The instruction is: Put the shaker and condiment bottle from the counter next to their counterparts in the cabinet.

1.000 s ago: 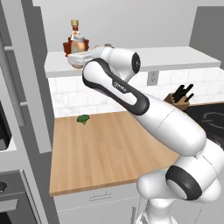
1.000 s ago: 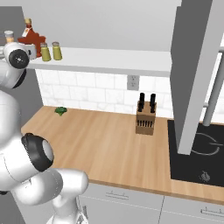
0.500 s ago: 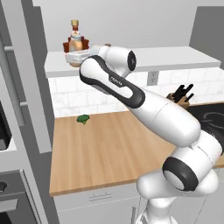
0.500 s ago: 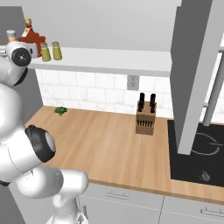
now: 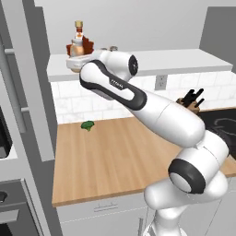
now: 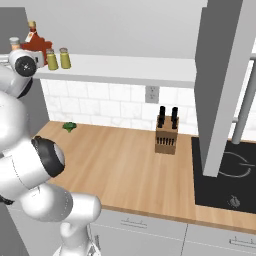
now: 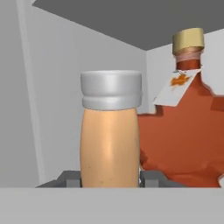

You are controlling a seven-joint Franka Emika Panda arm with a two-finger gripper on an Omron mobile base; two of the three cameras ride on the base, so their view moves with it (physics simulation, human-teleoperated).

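**Q:** Condiment bottle [image 7: 110,131]: where is it?

**A:** Upright between the jaws of the gripper [image 7: 110,178], which look clenched on its base, up at the cabinet [image 6: 125,70], just beside the maple-leaf bottle [image 7: 183,131].

**Q:** Why there?

**A:** Likely to set it next to its counterpart. Two shakers [image 6: 58,58] stand nearby.
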